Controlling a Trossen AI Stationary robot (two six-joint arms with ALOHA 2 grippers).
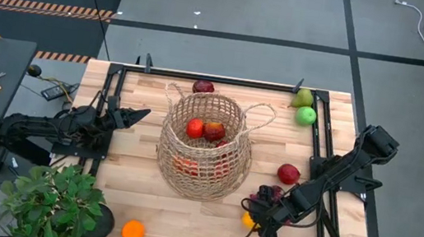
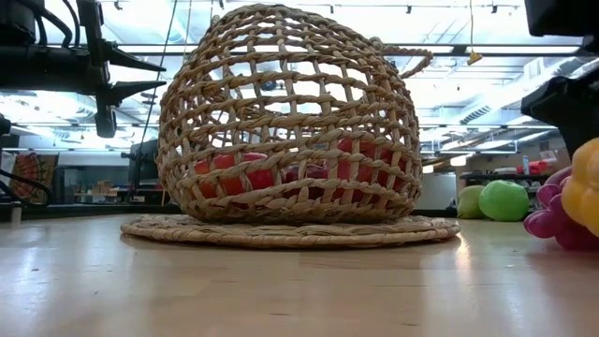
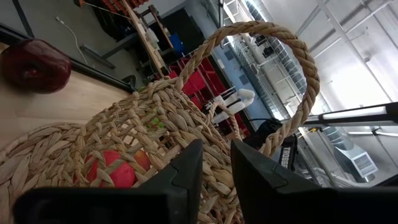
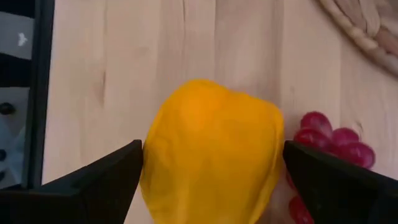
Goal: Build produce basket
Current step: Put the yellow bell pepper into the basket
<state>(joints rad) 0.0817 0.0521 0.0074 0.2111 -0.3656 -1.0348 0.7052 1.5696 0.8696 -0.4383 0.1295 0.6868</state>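
Observation:
The tan wicker basket (image 1: pixel 204 155) (image 2: pixel 290 122) stands mid-table on a flat woven base, with red fruits (image 1: pixel 195 128) inside. My left gripper (image 1: pixel 144 113) (image 3: pixel 216 168) hovers open just left of the basket's rim, pointing at its loop handle (image 3: pixel 292 56). My right gripper (image 1: pixel 252 217) (image 4: pixel 213 168) is near the table's front right, open around a yellow lobed, pepper-like fruit (image 4: pixel 211 143) (image 2: pixel 585 183). Purple grapes (image 4: pixel 333 140) (image 2: pixel 552 225) lie right beside it. My right gripper is open around the yellow fruit, one finger on each side. The fingers (image 4: pixel 106 180) come from above, slanting down toward the table. The fruit is next to the grapes; whether it is lifted clear of the wood I cannot tell.
A red apple (image 1: pixel 288 173) lies right of the basket. A green pear (image 1: pixel 304 97) and green apple (image 1: pixel 305 115) sit at the far right corner. A dark red apple (image 1: pixel 203 87) (image 3: pixel 34 65) lies behind the basket. An orange (image 1: pixel 132 230) and a potted plant (image 1: pixel 58 205) are front left.

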